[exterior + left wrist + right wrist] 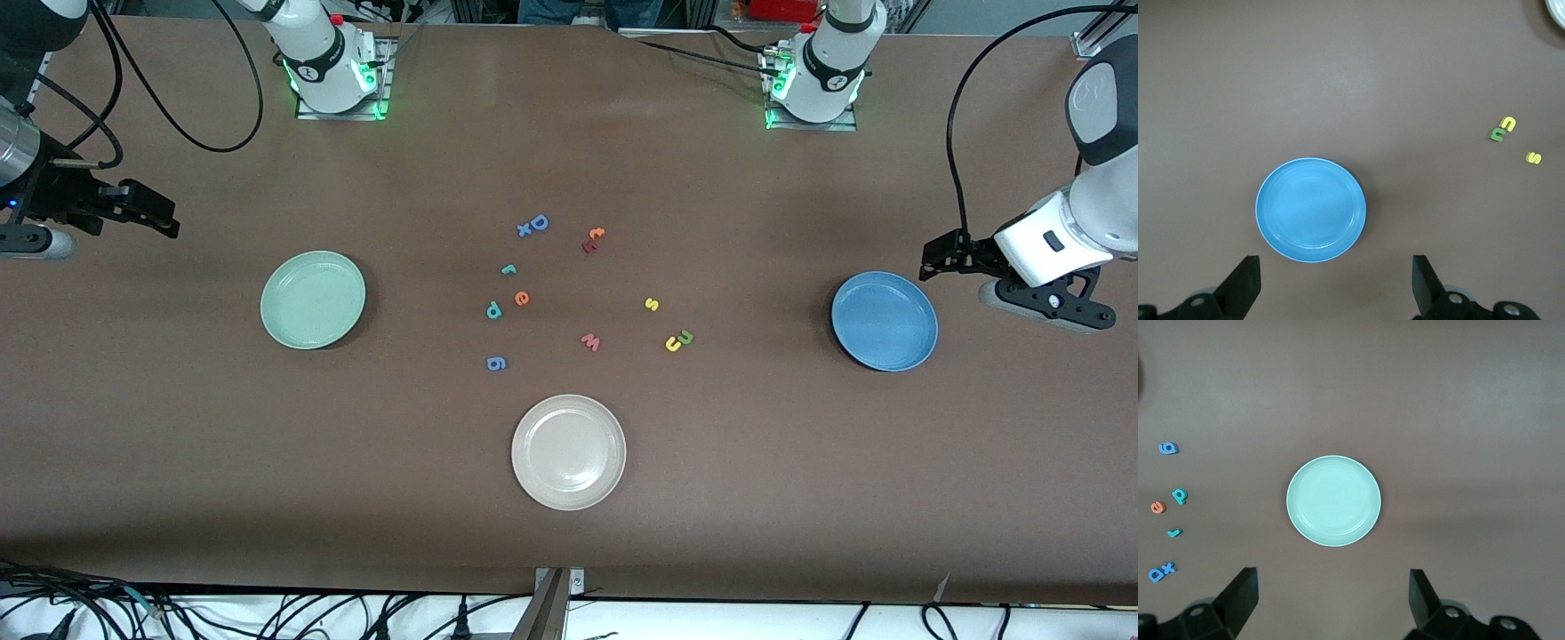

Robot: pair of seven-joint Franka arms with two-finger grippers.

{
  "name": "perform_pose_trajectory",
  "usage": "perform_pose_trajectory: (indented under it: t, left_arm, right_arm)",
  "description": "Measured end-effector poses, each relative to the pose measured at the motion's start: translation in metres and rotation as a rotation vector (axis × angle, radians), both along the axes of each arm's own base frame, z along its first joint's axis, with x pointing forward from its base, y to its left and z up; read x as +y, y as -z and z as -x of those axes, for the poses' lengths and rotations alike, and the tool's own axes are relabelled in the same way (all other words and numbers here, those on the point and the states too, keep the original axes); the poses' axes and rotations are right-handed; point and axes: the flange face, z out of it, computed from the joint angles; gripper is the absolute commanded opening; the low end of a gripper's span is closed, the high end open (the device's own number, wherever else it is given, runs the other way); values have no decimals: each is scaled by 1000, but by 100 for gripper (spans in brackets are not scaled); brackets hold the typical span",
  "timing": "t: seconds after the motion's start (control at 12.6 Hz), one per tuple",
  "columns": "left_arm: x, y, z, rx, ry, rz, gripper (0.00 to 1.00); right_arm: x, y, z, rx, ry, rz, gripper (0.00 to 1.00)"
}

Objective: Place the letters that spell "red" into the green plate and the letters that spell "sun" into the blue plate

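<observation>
The teal r, orange e and teal d lie together mid-table, also seen in the right wrist view as r, e and d. The yellow s, yellow u and olive n lie toward the blue plate. The green plate is empty, as is the blue one. My right gripper hangs open over bare table beside the green plate. My left gripper hangs open beside the blue plate.
A beige-white plate sits nearer the front camera than the letters. Other letters lie among them: a blue D with a small x, an orange t, a red w and a blue g.
</observation>
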Motion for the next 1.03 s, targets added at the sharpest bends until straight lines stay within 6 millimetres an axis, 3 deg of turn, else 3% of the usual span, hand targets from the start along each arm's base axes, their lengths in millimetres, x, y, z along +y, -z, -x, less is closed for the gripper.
perform_pose_trajectory:
  t: [1.03]
  left_arm:
    - [-6, -9, -3, -20, 10, -1, 100]
  right_arm:
    - [0, 0, -1, -8, 0, 0, 100]
